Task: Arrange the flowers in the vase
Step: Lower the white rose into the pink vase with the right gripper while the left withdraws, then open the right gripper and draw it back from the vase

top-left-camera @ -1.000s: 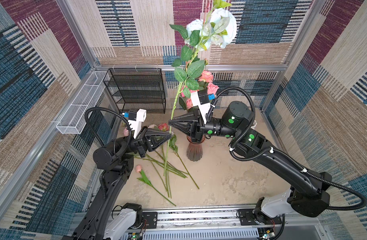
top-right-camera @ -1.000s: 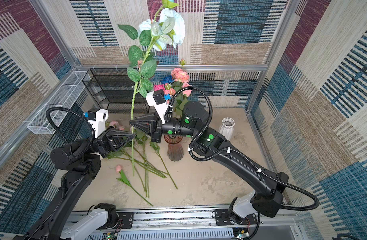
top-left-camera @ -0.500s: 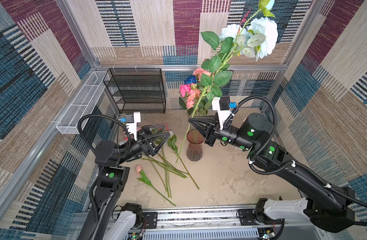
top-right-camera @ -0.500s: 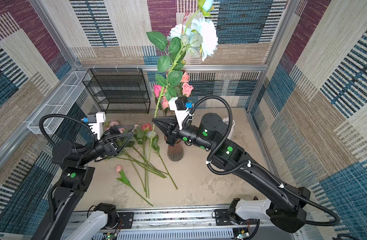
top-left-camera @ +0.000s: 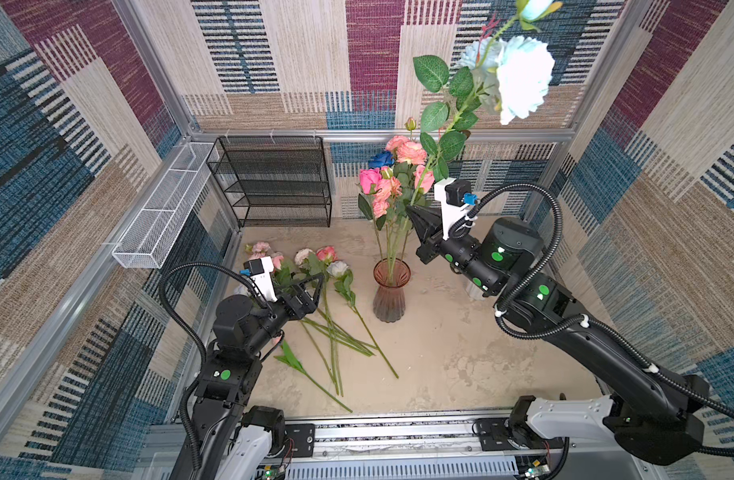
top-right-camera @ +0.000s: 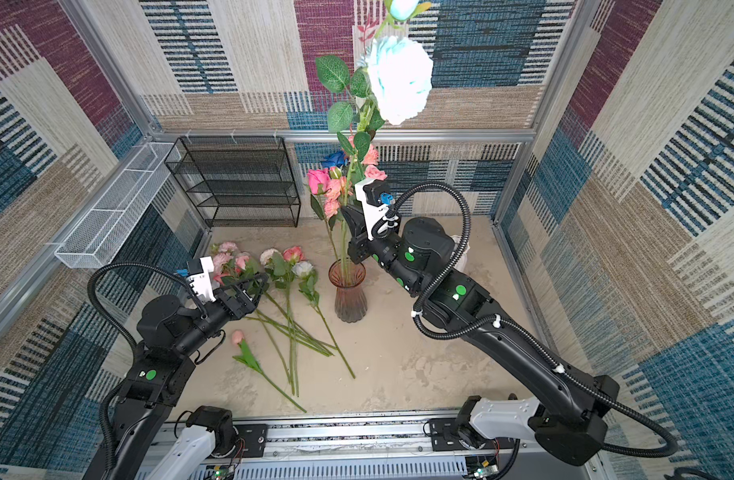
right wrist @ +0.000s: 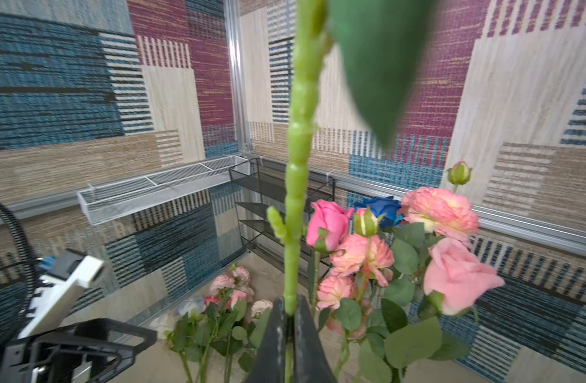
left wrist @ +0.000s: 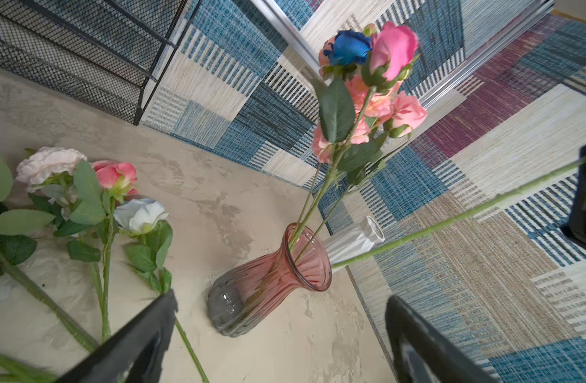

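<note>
**Handover finished, pale rose nearly at the vase**

Released by the left hand (top-left-camera: 306, 284), the pale blue rose (top-left-camera: 523, 79) now hangs from the right hand (top-left-camera: 413, 211) alone. 1 second ago both hands met on its stem, left of the vase (top-left-camera: 391, 291). Since then the right arm has swung the rose across to the vase, and the left arm has dropped back lower over the desk (top-left-camera: 460, 353).

The left hand is spread wide and empty, hovering well above the leaves of the loose flowers (top-left-camera: 327, 253). The right hand is pressed together on the green stem, pinching it low down, with the bloom high above and leaning right.

Part of the job is done: a bunch (top-left-camera: 411, 153) of pink and peach blooms with 1 dark blue rose already stands in the vase. In the left wrist view the held rose's cut end (left wrist: 334, 264) sits just beside the vase rim and seems not yet inside, so lowering it in comes next. Several loose flowers remain on the desk, plus 1 pink bud (top-right-camera: 237, 336) lying apart from them.
</note>
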`<action>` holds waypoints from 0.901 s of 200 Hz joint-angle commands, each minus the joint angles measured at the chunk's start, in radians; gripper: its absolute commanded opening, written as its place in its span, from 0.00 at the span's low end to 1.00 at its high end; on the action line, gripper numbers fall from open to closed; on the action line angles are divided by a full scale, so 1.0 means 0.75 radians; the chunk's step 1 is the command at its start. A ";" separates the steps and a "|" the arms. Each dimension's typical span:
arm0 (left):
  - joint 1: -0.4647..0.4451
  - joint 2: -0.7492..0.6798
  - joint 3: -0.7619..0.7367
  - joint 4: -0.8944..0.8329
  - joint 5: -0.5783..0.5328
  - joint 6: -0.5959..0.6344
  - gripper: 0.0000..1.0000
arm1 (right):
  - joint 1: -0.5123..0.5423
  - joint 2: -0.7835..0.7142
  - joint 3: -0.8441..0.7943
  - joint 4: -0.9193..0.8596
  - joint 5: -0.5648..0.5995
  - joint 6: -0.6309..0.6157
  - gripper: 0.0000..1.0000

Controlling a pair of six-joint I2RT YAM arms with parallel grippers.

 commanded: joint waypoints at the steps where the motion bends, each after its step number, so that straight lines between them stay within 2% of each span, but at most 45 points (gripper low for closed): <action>1: -0.001 -0.005 -0.017 -0.018 -0.018 0.017 1.00 | -0.077 0.043 -0.016 0.085 -0.040 0.000 0.00; 60: -0.001 -0.005 -0.065 -0.017 -0.003 -0.012 1.00 | -0.117 0.142 -0.253 0.207 -0.181 0.137 0.00; 91: 0.000 0.009 -0.096 0.008 0.015 -0.038 0.99 | -0.116 0.145 -0.377 0.220 -0.175 0.215 0.00; 115: -0.001 0.027 -0.110 0.021 0.029 -0.053 0.99 | -0.117 0.134 -0.428 0.185 -0.186 0.269 0.12; 128: -0.001 0.038 -0.114 0.021 0.030 -0.060 1.00 | -0.117 0.129 -0.439 0.153 -0.207 0.293 0.21; 145: -0.001 0.055 -0.121 0.025 0.036 -0.068 1.00 | -0.116 0.115 -0.446 0.108 -0.228 0.321 0.45; 155: -0.001 0.062 -0.125 0.030 0.042 -0.072 1.00 | -0.116 0.092 -0.461 0.101 -0.241 0.334 0.55; 180: -0.001 0.080 -0.128 0.037 0.047 -0.081 1.00 | -0.116 0.033 -0.502 0.105 -0.258 0.364 0.66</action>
